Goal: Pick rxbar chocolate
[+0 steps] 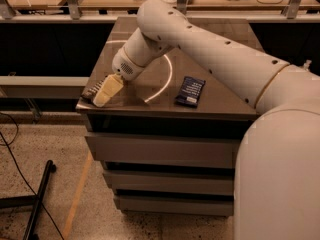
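Note:
The rxbar chocolate [88, 92] is a dark flat bar at the front left corner of the cabinet top [220, 91]. Only its left end shows; the rest is hidden behind the gripper. My gripper [107, 91], pale yellow, points down and left and sits right over the bar at that corner, low to the surface. I cannot tell whether it touches the bar. The white arm reaches in from the right across the cabinet top.
A dark blue bar wrapper [190, 91] lies to the right of the gripper near the front edge. A pale ring of reflected light [165, 79] curves between them. Drawers [160, 151] sit below. Benches with clutter stand behind. A black stand leg [40, 194] is on the floor at left.

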